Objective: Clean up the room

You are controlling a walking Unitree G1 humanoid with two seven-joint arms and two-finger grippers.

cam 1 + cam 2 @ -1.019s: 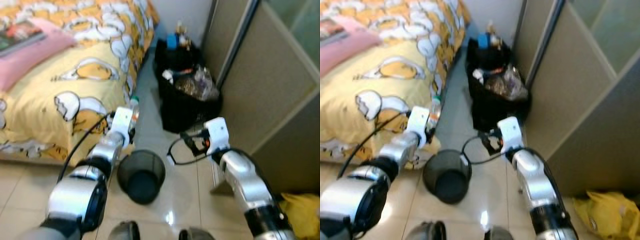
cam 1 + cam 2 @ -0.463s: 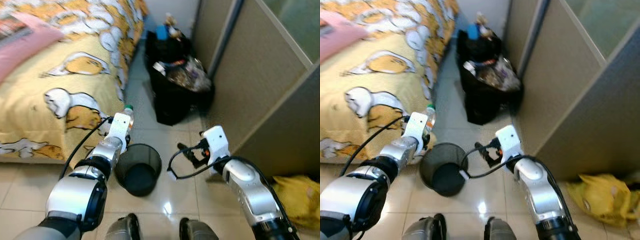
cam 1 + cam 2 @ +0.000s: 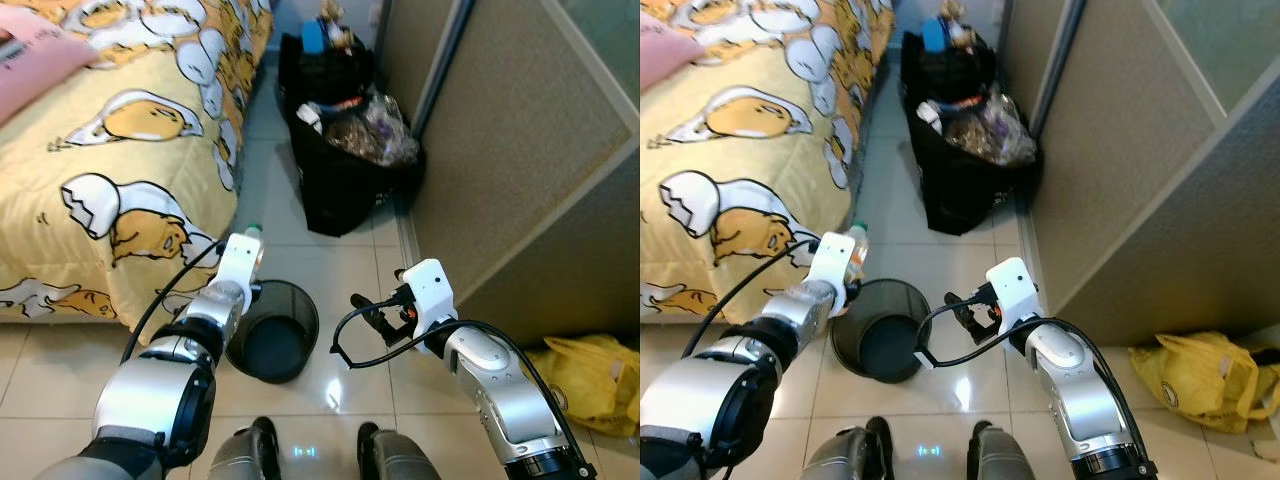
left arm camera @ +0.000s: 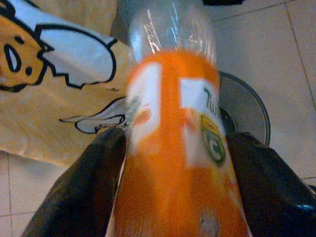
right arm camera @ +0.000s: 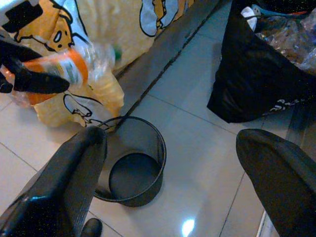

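Bottle (image 4: pixel 173 148), clamped in the left tool (image 3: pixel 243 262), has been carried nearer the bin (image 3: pixel 272 329), so dropping seems imminent; right tool (image 5: pixel 163 182) is held open.

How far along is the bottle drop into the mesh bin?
Picked up: the left gripper is shut on the orange-label bottle beside the mesh bin. The bin looks empty, so the release is left. The right gripper hovers open nearby.

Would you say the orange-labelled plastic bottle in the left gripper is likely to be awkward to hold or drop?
The bottle looks clear and empty above its label, so probably light. Its thin plastic may crumple between the left gripper fingers. Being round and smooth, it might slip, or roll if it misses the mesh bin.
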